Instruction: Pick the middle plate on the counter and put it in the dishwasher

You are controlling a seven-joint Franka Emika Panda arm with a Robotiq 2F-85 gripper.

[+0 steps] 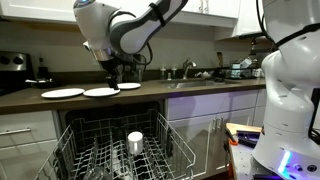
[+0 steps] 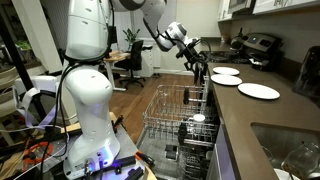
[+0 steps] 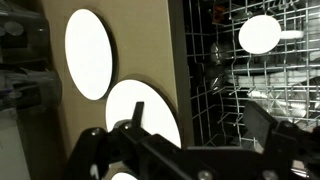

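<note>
A: Gripper [image 1: 113, 72] has its fingers spread wide and holds nothing. It hangs beside the middle plate [image 1: 100, 91].
B: Plate location?
A: Flat on the counter [image 1: 25, 101], between two other white plates.
B: Dishwasher?
A: Dishwasher [image 1: 100, 125] is open under the counter with its wire rack [image 2: 175, 110] pulled out. A white cup [image 1: 135, 141] sits in the rack.

In the wrist view the fingers [image 3: 110, 155] are a dark blur over the lower edge of the middle plate [image 3: 142, 108]; another plate [image 3: 125, 177] is cut off at the bottom edge
</note>
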